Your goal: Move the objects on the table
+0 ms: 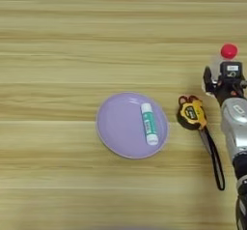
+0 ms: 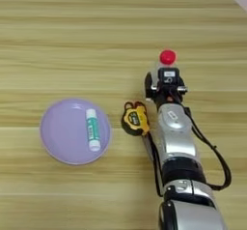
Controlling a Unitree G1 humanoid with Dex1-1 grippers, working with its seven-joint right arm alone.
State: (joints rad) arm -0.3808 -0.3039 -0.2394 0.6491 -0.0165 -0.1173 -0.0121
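Clearly, the clear plastic bottle (image 2: 165, 65) with its red cap (image 2: 167, 56) is held by the tool above the table (image 2: 72, 40) at about two o'clock from the middle of the right eye view; only the cap and a little of the clear body show, for the tool (image 2: 164, 81) sits right against the bottle's six o'clock side and covers the rest; one black finger (image 2: 148, 85) shows at the nine o'clock flank of the bottle. At seven o'clock from the tool, close by, lies the yellow-and-black tape measure (image 2: 135, 118); a dark strap (image 1: 214, 157) trails from it toward six o'clock, running alongside the silver forearm (image 2: 176, 127), which comes up from the bottom edge with a black cable looping at its three o'clock side. Farther off toward nine o'clock rests a round lilac plate (image 2: 60, 132), apart from the tape measure; the white-and-green tube (image 2: 92, 129) lies inside the plate on its three o'clock half, its length running from twelve to six o'clock, with the white end at six. No scissors are seen in either view.
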